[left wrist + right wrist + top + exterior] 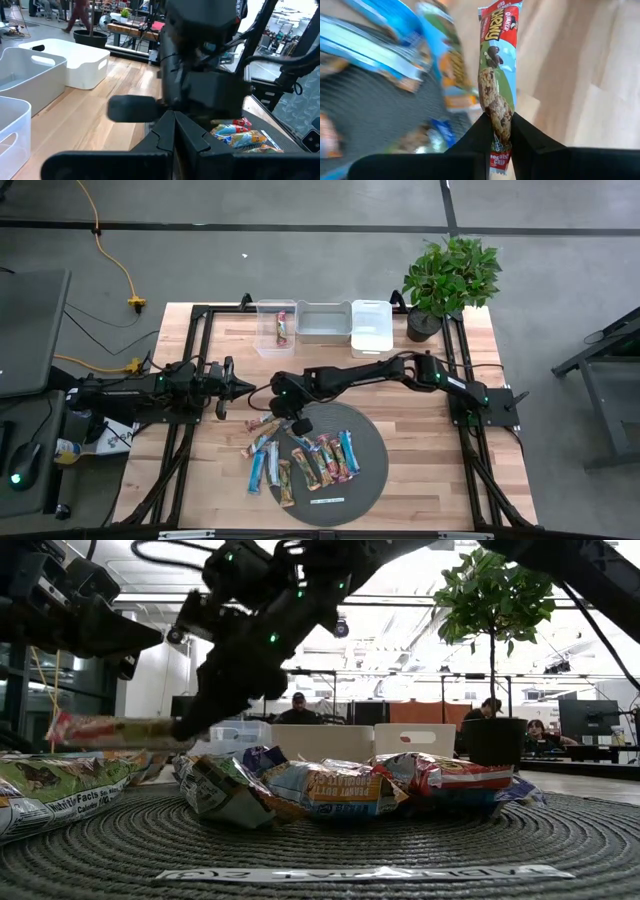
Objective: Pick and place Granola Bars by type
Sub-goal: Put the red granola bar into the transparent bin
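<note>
Several granola bars (305, 460) in blue, red-pink and brown-green wrappers lie piled on a round dark mat (372, 432); the low view shows the pile (330, 785) close up. My right gripper (285, 416) hangs over the mat's far-left edge, shut on a red-wrapped bar (495, 65). In the low view that bar (110, 730) is level above the mat. Another bar (282, 328) lies in the clear bin. My left gripper (246, 389) is shut and touches nothing, just left of the right gripper. My right gripper (497, 132) pinches the red-wrapped bar near one end (498, 120) between its two fingers. The bar's length runs out ahead of the fingers, in line with them. It is lifted clear of the mat and lies about level in the low view.
Three bins stand in a row at the table's far edge: clear (276, 327), grey (323, 321) and white (372, 328). A potted plant (448, 280) is at the far right corner. A thin white label strip (328, 501) lies on the mat's near side. People sit in the room behind.
</note>
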### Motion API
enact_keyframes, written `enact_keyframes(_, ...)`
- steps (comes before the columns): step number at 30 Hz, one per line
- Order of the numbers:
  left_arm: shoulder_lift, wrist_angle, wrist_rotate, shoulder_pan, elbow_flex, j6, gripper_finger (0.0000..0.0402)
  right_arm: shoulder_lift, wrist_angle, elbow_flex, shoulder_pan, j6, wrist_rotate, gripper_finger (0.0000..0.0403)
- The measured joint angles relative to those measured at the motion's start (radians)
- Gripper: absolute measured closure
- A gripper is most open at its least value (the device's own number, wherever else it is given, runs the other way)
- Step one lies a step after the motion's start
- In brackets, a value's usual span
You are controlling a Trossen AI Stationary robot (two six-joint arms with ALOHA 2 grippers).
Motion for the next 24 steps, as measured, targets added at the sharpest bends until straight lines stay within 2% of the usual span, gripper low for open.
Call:
enact_keyframes(6, 0.0, 0.0, 0.0, 0.0, 0.0, 0.0, 0.0401, -0.079, -0.057, 0.0, 0.029, 0.001, -0.083, 0.037)
enact_keyframes(14, 0.0, 0.0, 0.0, 0.0, 0.0, 0.0, 0.0401, -0.227, -0.023, 0.0, 0.076, 0.072, -0.109, 0.0368)
enact_keyframes(18, 0.0, 0.0, 0.0, 0.0, 0.0, 0.0, 0.0401, -0.281, 0.055, 0.0, 0.089, 0.164, -0.086, 0.0372)
enact_keyframes(24, 0.0, 0.0, 0.0, 0.0, 0.0, 0.0, 0.0401, -0.301, 0.293, 0.0, 0.087, 0.38, -0.061, 0.0368)
